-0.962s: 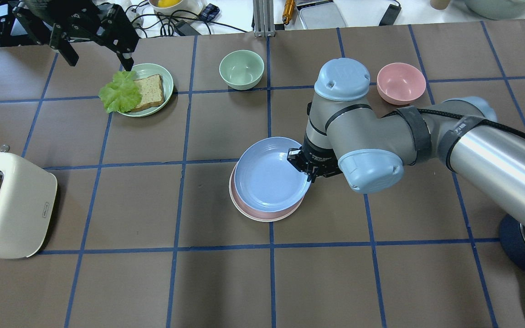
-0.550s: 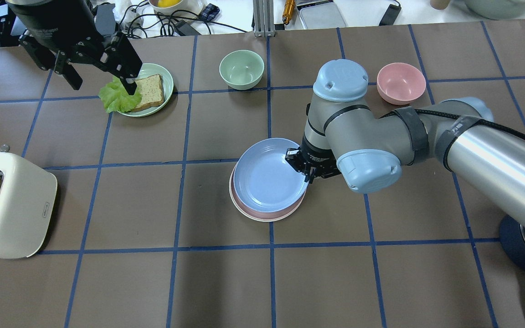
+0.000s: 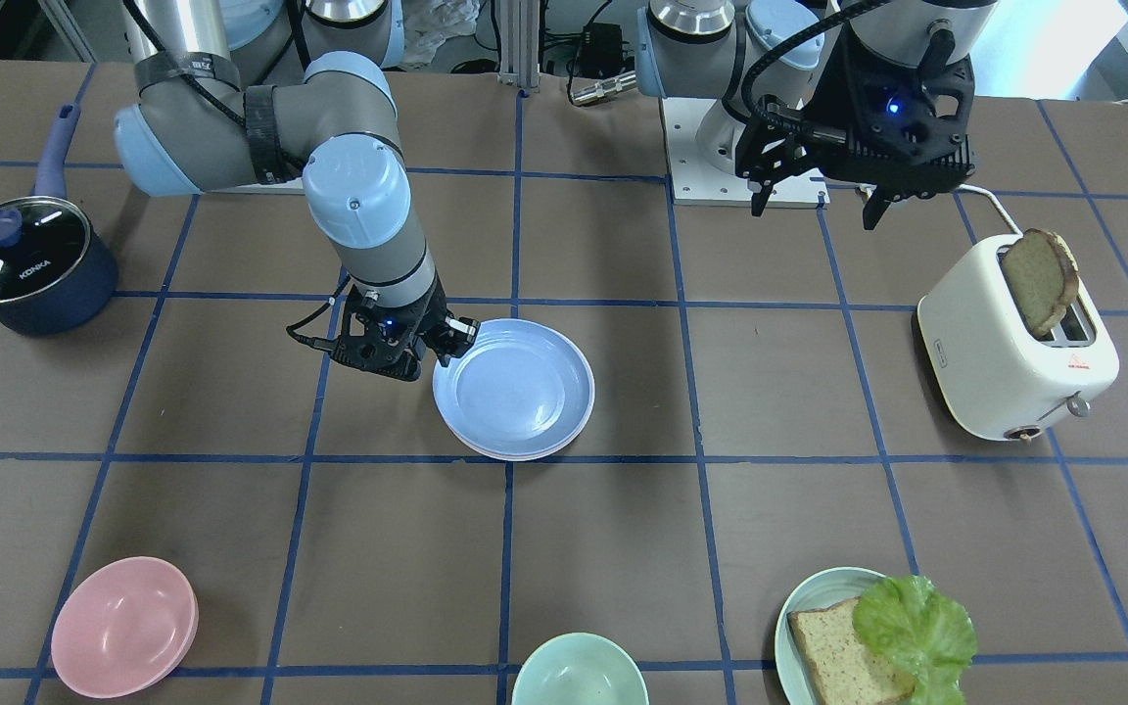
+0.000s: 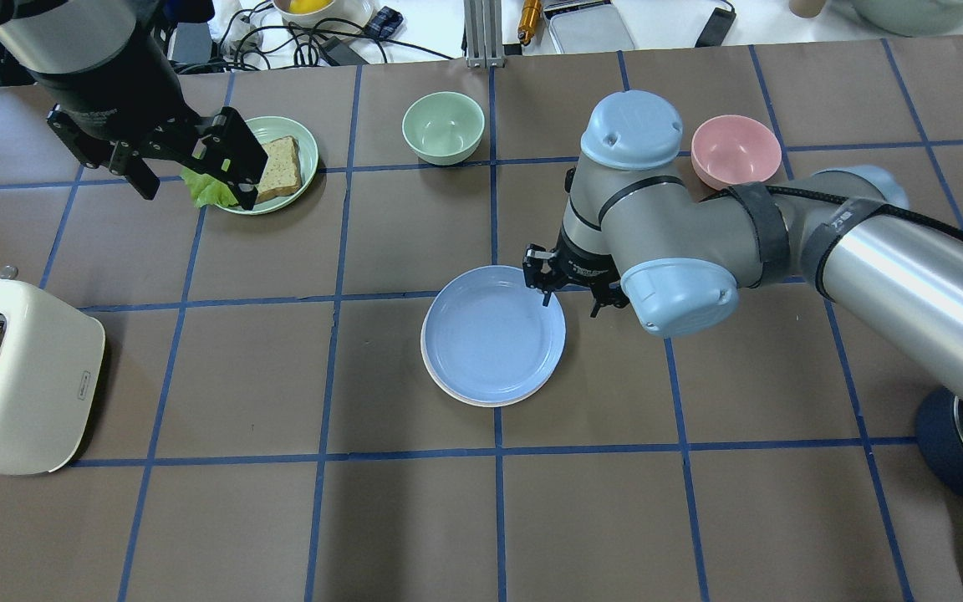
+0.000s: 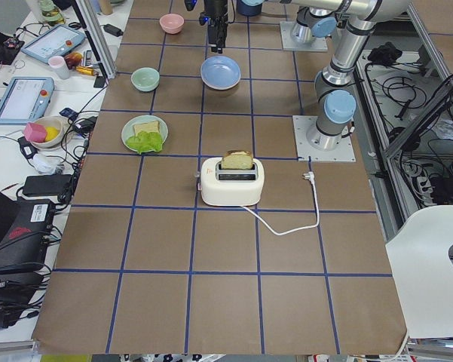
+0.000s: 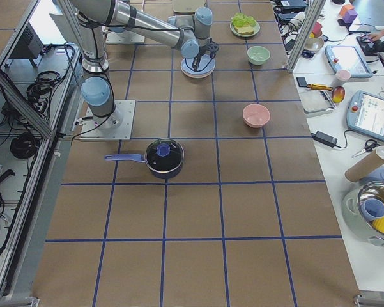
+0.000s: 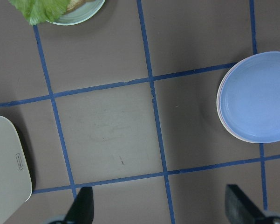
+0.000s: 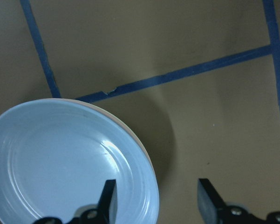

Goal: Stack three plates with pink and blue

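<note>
- blue plate (image 4: 491, 334) lies mid-table; right gripper (image 4: 570, 303) hovers astride its right rim, jaws wide, empty.
- left gripper (image 4: 197, 192), also wide, is well apart near the far-left corner.

So the right arm (image 4: 908, 276) comes in low from the right edge of the surface (image 4: 197, 518), forearm close to level. Its wrist (image 4: 615, 217) bends over so the right gripper (image 4: 569, 303) points straight down around the middle of the surface. Jaws are spread apart with nothing pinched between them; can't really tell how far up the tips sit. The left arm (image 4: 72, 42) is way higher up. The left gripper (image 4: 197, 192) hangs over the left half, also pointing down, jaws spread wide and holding nothing.
</note>
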